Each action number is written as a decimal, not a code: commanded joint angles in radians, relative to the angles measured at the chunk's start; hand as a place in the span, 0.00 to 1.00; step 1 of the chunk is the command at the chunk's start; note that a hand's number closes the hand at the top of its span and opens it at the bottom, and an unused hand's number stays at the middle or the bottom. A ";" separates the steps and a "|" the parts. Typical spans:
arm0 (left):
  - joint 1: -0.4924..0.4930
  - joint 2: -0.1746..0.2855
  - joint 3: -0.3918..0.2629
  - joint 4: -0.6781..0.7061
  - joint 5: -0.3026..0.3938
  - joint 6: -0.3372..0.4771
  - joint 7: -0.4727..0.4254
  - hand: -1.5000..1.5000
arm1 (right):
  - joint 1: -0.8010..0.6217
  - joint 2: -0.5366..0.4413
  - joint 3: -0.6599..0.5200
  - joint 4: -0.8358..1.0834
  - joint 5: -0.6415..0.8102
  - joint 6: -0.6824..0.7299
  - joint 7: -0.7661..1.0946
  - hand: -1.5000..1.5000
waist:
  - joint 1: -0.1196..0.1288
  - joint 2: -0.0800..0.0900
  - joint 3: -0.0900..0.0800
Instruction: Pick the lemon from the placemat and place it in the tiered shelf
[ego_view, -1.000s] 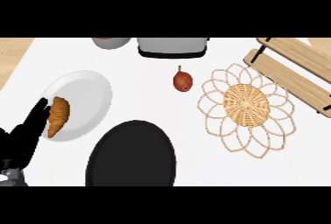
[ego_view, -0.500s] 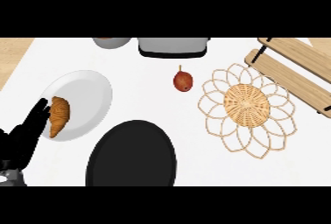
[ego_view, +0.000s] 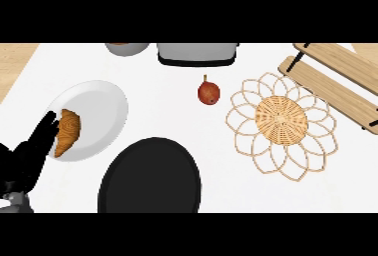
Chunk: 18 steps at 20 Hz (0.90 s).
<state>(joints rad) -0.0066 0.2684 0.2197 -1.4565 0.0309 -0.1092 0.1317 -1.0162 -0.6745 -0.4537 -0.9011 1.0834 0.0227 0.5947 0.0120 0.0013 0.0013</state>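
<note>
Lemon: none shows in the head view; nothing yellow lies on the mat, the shelf or the counter (ego_view: 162, 120); its position cannot be given.
Placemat (ego_view: 280, 120): woven flower shape, flat on the counter right of centre; its round woven centre shows bare weave only.
Reddish fruit (ego_view: 209, 92): small, stemmed, lying on the counter just beside the placemat's upper-left petals, not on them; the colour does not suit a lemon; whether it stands for the task's thing cannot be told.
Tiered shelf (ego_view: 336, 80): pale wooden slats on a dark frame, upper right, close to the placemat's far-right petals; judged to sit there so that the carry from the mat is short.
Left hand (ego_view: 28, 157): at the lower left edge; fingers straight, pointing up, holding nothing; fingertips overlap the near rim of the plate (ego_view: 103, 107) beside the croissant (ego_view: 68, 132); judged resting, well apart from mat and shelf.
Right hand: not in view; judged the likelier one for the pick, as mat and shelf lie on its side.
Black round object (ego_view: 151, 177): large, at lower centre; nature unclear.
Far edge: grey bowl (ego_view: 127, 48) and grey appliance (ego_view: 198, 53), clear of the mat-to-shelf path.
Stage: judged at the start; no grasp made.
</note>
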 joint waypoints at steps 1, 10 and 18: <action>0.035 -0.007 0.003 0.024 0.006 -0.025 -0.038 0.50 | 0.023 0.011 -0.036 -0.006 -0.065 -0.073 -0.057 0.00 | -0.003 0.000 -0.001; -0.004 0.007 0.032 0.027 0.021 -0.017 0.002 0.50 | -0.013 0.017 -0.164 -0.122 -0.271 -0.016 0.019 0.00 | -0.016 -0.006 -0.002; 0.021 -0.006 0.027 0.023 0.003 -0.011 -0.017 0.50 | 0.067 -0.038 -0.264 -0.451 -0.435 0.073 0.098 0.00 | -0.032 -0.011 -0.002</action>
<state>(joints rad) 0.0126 0.2643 0.2443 -1.4308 0.0274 -0.1152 0.1041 -0.9743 -0.6774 -0.6753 -1.2123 0.7237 0.0303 0.6469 -0.0116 -0.0086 0.0020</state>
